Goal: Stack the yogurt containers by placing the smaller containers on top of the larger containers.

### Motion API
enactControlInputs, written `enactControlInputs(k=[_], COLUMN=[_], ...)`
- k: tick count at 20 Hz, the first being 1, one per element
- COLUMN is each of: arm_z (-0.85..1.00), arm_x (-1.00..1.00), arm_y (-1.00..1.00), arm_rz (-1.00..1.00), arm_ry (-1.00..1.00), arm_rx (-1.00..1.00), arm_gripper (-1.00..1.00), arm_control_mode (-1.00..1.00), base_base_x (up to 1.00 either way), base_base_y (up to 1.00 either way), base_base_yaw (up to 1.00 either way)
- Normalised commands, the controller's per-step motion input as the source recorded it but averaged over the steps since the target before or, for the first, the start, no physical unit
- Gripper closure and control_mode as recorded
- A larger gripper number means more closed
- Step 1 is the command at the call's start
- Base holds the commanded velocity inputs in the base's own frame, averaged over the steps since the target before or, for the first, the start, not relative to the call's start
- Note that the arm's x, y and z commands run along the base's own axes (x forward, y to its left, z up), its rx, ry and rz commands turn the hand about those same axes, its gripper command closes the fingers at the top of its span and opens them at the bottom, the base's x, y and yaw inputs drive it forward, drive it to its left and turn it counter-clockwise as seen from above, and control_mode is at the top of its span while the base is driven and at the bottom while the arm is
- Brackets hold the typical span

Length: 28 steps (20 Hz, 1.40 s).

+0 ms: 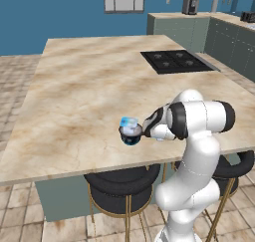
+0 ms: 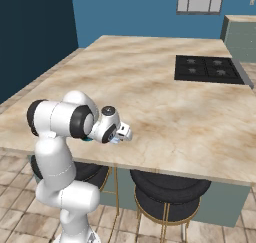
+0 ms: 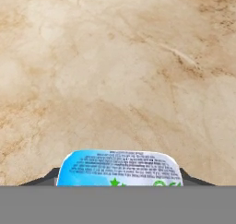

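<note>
The smaller container point(image 1: 128, 122) is a tiny pale-blue and white cup. It rests on the pale top of the larger container point(image 1: 132, 138), a squat dark cup standing on the marble island point(image 1: 74, 101) near its front edge. My gripper point(image 1: 135, 128) reaches in from the right at the small cup's height. In the hand view the small cup's printed blue label point(image 3: 120, 168) sits low in the middle, and a dark fingertip point(image 3: 44, 179) hugs each side, shut on it. From the right base view my hand point(image 2: 123, 133) and arm cover most of both cups.
A black cooktop point(image 1: 177, 60) is set into the island's far right part. Two dark round stools point(image 1: 122, 183) stand under the front edge beside my base. Green cabinets with a coffee machine point(image 1: 189, 5) line the back wall. Bare marble spreads left of and beyond the cups.
</note>
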Motion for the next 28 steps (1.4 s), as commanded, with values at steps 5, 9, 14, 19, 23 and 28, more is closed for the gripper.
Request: enactControlInputs(k=[5, 9, 14, 19, 23, 28], arm_z=[-0.03, 0.00, 0.14, 0.45, 0.59, 0.57], arm_x=[0.01, 0.00, -0.04, -0.09, -0.13, -0.14], arm_y=[0.00, 0.00, 0.00, 0.00, 0.00, 0.00], arm_rz=[0.00, 0.00, 0.03, 0.03, 0.02, 0.01], arm_ry=[0.00, 0.00, 0.00, 0.00, 0.00, 0.07], arm_rx=[0.00, 0.00, 0.00, 0.00, 0.00, 0.00], arm_gripper=[1.00, 1.00, 1.00, 1.00, 1.00, 1.00], arm_control_mode=[-1.00, -1.00, -1.00, -1.00, -1.00, -1.00], base_base_x=[0.00, 0.00, 0.00, 0.00, 0.00, 0.00], base_base_y=[0.00, 0.00, 0.00, 0.00, 0.00, 0.00], base_base_yaw=[0.00, 0.00, 0.00, 0.00, 0.00, 0.00])
